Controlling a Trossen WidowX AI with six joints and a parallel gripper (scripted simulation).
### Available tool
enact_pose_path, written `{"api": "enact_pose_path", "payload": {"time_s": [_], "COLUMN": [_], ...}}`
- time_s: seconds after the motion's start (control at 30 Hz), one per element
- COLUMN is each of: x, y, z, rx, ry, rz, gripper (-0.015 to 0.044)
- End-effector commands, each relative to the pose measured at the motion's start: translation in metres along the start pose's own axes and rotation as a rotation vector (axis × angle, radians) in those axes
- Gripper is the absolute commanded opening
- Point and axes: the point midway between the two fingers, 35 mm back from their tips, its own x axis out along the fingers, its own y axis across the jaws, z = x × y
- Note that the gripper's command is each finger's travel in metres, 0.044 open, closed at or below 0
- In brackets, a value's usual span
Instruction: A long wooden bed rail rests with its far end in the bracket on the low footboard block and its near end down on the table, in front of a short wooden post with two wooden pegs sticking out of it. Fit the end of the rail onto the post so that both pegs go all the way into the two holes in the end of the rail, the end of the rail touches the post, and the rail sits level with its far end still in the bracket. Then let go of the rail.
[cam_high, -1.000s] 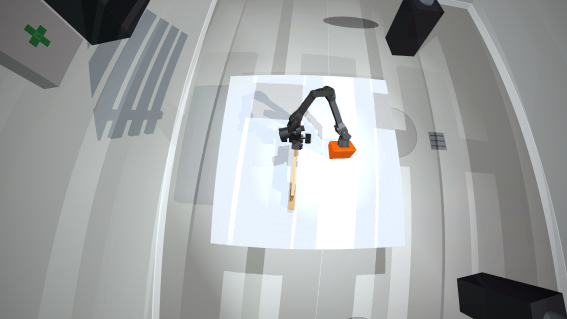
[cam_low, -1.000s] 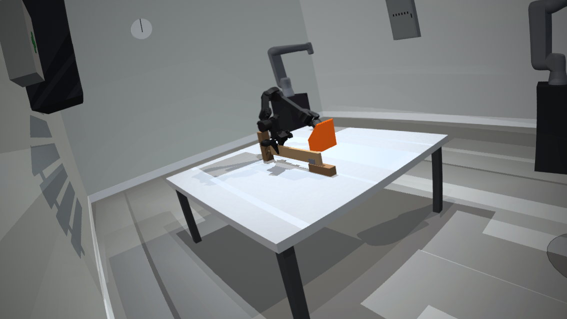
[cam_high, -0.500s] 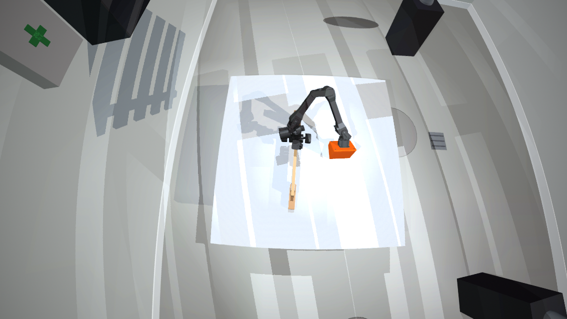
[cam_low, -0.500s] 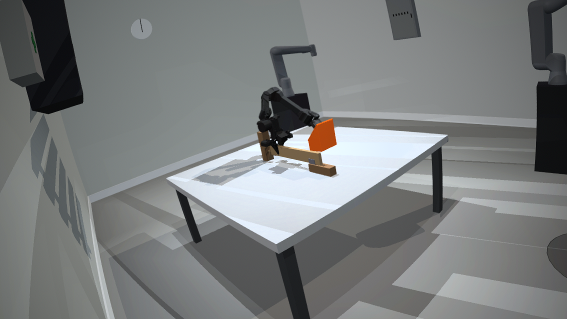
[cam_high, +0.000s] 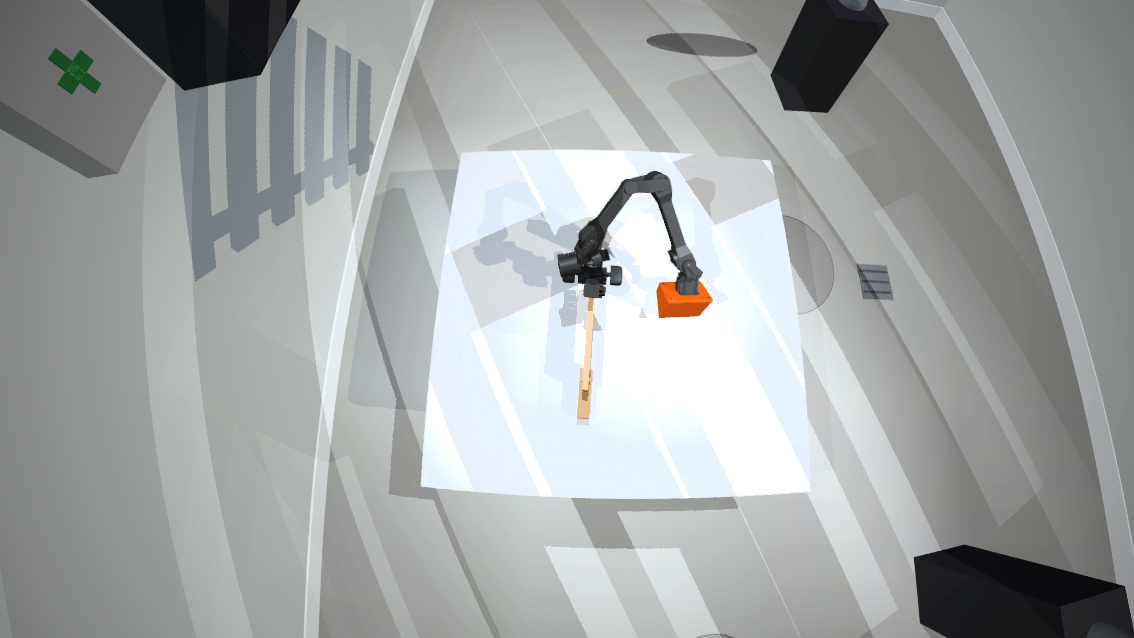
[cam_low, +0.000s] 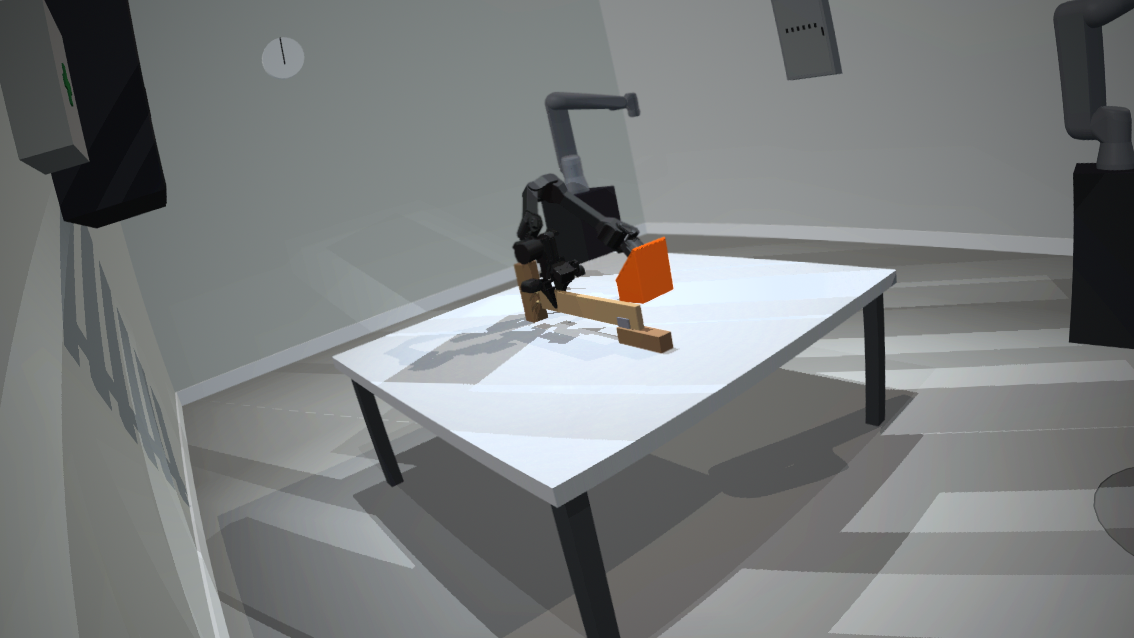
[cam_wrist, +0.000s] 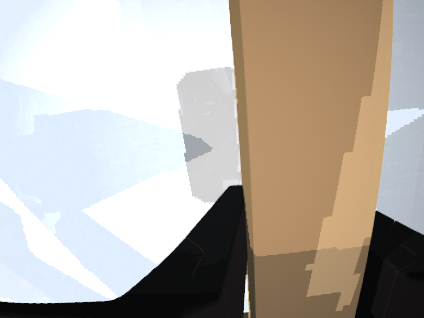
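The long wooden bed rail (cam_high: 587, 349) (cam_low: 598, 306) (cam_wrist: 310, 125) spans from the bracket (cam_low: 624, 322) on the low footboard block (cam_high: 584, 408) (cam_low: 646, 339) towards the wooden post (cam_low: 523, 279), its near end raised off the table (cam_high: 507, 444) (cam_low: 475, 412) (cam_wrist: 50, 150). The bracket supports the far end, so one arm can manage the other. Closed on the rail's two side faces, with only the wood's thickness between its fingers, the gripper (cam_high: 594, 287) (cam_low: 547, 293) (cam_wrist: 272, 195) has hold near the post, where it can best steer the end with the holes. The rail looks close to level, which would suit sliding both holes onto the pegs together, though the gripper hides the joint and I cannot tell how far the pegs are in, or whether wood meets wood. The arm (cam_high: 674, 222) (cam_low: 586, 210) arches over from its orange base (cam_high: 681, 305) (cam_low: 654, 269), leaving the rail's length unobstructed. The step in hand seems to be lining up or pressing home; a push off line could jam the pegs or disturb the bracketed end, so release should wait until the end is seated
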Motion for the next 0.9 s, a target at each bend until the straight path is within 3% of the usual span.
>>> {"api": "enact_pose_path", "payload": {"time_s": [0.0, 0.87], "x": [-0.0012, 0.0004], "y": [0.0001, 0.0001], "z": [-0.0017, -0.0098], "rx": [-0.002, -0.002], "ry": [-0.001, -0.001], "rz": [-0.001, -0.001], "gripper": [0.0000, 0.0000]}}
